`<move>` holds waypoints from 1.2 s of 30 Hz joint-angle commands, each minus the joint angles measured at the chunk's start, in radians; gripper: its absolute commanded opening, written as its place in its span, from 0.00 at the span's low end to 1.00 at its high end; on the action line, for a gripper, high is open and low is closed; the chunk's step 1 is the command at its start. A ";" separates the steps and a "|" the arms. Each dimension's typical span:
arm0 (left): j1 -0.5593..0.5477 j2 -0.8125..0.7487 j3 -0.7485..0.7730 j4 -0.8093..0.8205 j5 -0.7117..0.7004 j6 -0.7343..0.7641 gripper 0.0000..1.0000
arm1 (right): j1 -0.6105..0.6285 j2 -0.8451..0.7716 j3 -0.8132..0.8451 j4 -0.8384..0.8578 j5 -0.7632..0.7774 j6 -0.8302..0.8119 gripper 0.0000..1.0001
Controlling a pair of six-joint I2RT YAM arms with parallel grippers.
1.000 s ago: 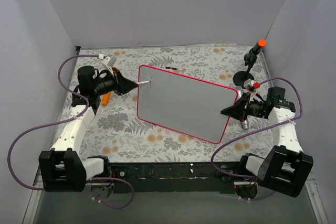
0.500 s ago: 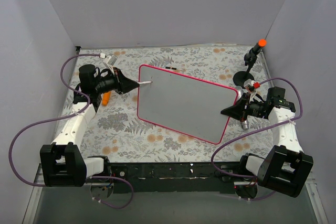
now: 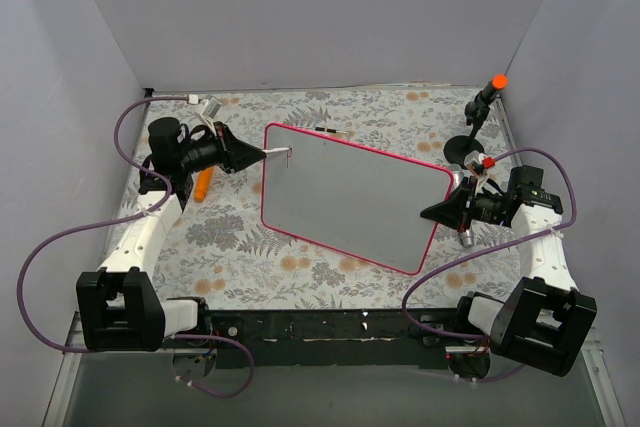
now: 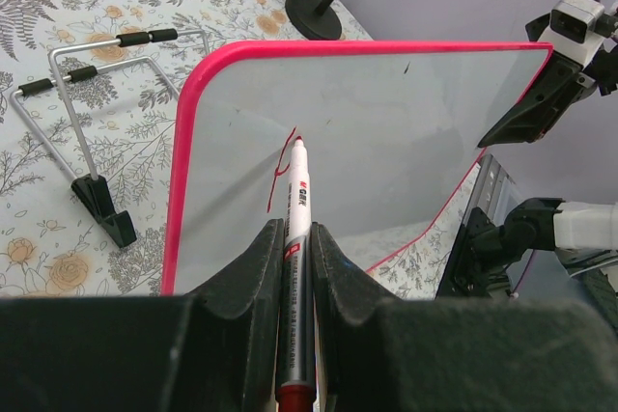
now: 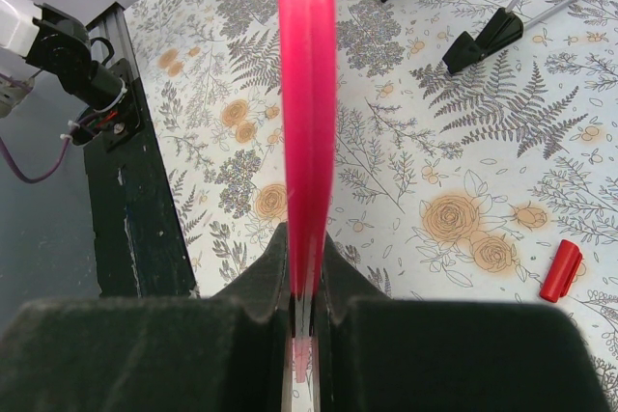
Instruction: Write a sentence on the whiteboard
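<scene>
The whiteboard [image 3: 350,197] is found in the middle of the floral tabletop [image 3: 250,247], its white face turned up toward the overhead camera. Its pink-red frame is seen edge-on in the right wrist view [image 5: 307,94]. Whether its lower edge rests on the tabletop cannot be told.

Of the sentence [image 4: 280,166], only a short thin red stroke is seen, at the whiteboard's upper left corner, just inside the frame. The rest of the face is bare and glossy.

A white marker [image 4: 299,190] is clamped between the closed fingers of the left pincer [image 4: 295,231], and its tip is laid against the whiteboard at the top of the red stroke. In the overhead view the left pincer [image 3: 255,155] is seen just off the whiteboard's left edge.

The whiteboard's right edge is gripped by the right pincer [image 3: 437,212]. In the right wrist view the frame is pinched between the two black fingers of that pincer [image 5: 304,238].

A wire stand [image 4: 97,74] with black feet is seen behind the whiteboard, close to its top edge. A small red cap [image 5: 560,270] lies on the tabletop near the whiteboard's right edge. An orange object [image 3: 202,185] lies to the left of the whiteboard, beneath the left arm. A black post with an orange tip [image 3: 487,97] is set on a round base beyond the whiteboard's upper right corner.
</scene>
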 commanded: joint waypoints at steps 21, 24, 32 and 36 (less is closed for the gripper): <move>0.007 -0.073 -0.030 -0.095 -0.081 0.082 0.00 | 0.003 -0.006 0.020 0.050 0.127 -0.079 0.01; 0.007 -0.064 -0.027 -0.098 -0.075 0.084 0.00 | 0.003 -0.006 0.020 0.051 0.127 -0.079 0.01; 0.007 -0.027 -0.027 -0.098 -0.032 0.088 0.00 | 0.003 -0.005 0.021 0.048 0.128 -0.079 0.01; 0.007 -0.011 -0.032 -0.106 -0.014 0.090 0.00 | 0.003 -0.005 0.020 0.050 0.127 -0.079 0.01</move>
